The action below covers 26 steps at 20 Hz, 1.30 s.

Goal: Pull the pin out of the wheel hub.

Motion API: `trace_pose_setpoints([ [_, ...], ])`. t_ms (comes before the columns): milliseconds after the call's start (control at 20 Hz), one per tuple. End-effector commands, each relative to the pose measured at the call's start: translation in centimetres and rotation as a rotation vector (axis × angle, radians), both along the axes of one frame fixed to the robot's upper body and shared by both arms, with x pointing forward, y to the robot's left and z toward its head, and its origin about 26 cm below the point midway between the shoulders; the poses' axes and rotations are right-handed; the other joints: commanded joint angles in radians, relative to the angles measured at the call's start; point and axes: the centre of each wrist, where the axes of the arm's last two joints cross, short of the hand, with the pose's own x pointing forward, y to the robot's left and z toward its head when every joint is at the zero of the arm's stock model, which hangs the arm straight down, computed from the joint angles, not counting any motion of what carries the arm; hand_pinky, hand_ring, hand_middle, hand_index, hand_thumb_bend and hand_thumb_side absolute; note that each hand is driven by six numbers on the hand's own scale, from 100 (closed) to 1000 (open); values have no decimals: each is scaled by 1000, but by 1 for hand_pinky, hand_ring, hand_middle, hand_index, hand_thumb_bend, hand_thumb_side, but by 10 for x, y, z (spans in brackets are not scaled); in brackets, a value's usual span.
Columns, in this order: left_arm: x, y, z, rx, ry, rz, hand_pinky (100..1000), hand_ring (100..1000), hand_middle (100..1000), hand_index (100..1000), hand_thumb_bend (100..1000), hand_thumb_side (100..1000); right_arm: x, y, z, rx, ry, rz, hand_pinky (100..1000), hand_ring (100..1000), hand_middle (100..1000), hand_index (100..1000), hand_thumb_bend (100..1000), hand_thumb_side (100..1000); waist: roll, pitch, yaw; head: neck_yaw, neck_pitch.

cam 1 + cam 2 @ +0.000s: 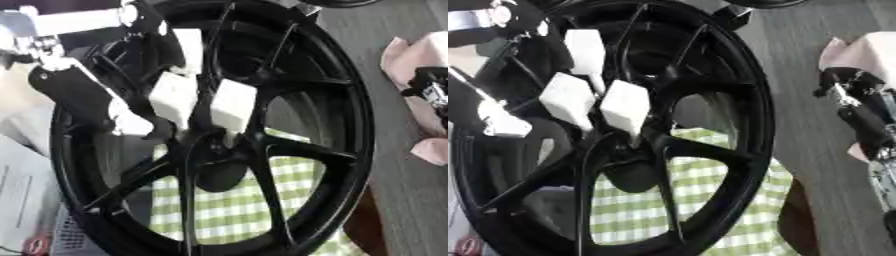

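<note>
The black wheel (262, 150) fills the frame. The left hand (175, 95), upper left, has white-tipped fingers (234, 105) curled at the hub (214, 150). No pin is discernible; extraction appears unfinished. The right hand (868, 120) sits at the right edge, finger state indeterminate.

A green-and-white checked cloth (236, 210) lies below. Grey floor (402, 190) runs along the right. Pink fabric (868, 55) sits at the right edge.

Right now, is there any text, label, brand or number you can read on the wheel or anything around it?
None can be read.
Wheel hub: no brand or number shows on its black spokes.
White paper at the lower left: faint lines, too blurred to read.
Red and white round mark at the bottom left corner: too blurred to read.
</note>
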Motion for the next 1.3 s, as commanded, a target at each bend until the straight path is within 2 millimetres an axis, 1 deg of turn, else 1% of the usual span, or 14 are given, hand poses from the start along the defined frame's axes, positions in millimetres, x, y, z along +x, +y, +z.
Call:
trace_pose_setpoints([
  [50,1,2,4,5,-16,16,655,648,654,730,574,185,-1,-1,10,-23,-29,6,885,629,589,708,297,431,-4,-17,-2,3,-15],
  [300,7,3,0,14,-7,27,659,666,665,733,575,182,-1,-1,10,-22,-29,6,886,629,589,709,295,432,-5,-15,-4,7,-16],
  [450,10,3,-1,17,0,31,654,653,655,728,574,188,-1,-1,10,-21,-29,5,886,630,590,709,295,432,-5,-14,-4,8,-17],
  [750,13,3,-3,22,12,36,654,649,651,727,610,219,-1,0,10,-21,-29,7,887,630,590,709,292,434,-7,-12,-5,9,-17],
  [850,15,3,-4,25,16,41,659,658,659,731,624,228,-1,0,9,-21,-29,8,887,630,590,709,291,434,-7,-11,-5,9,-17],
  [900,16,3,-5,27,19,44,669,680,676,738,637,234,-1,0,9,-21,-28,9,887,630,590,709,291,435,-8,-10,-6,9,-18],
  [1050,20,3,-7,37,24,48,669,678,674,739,638,235,-1,0,9,-21,-28,9,887,630,590,710,290,435,-9,-9,-6,10,-19],
  [1150,21,3,-7,39,27,45,662,664,659,734,633,241,-1,0,9,-21,-28,9,887,630,590,710,290,435,-9,-9,-6,10,-19],
  [1200,22,3,-7,38,27,42,651,638,632,723,615,238,-1,0,9,-20,-28,10,888,630,590,710,289,435,-9,-8,-6,10,-19],
  [1250,22,2,-7,35,25,40,649,635,628,721,611,237,-1,0,9,-20,-28,10,888,630,590,710,288,435,-9,-8,-6,10,-19],
  [1300,22,2,-7,30,21,36,639,612,602,712,586,239,-1,0,9,-20,-27,11,888,630,590,710,287,436,-10,-8,-6,10,-19],
])
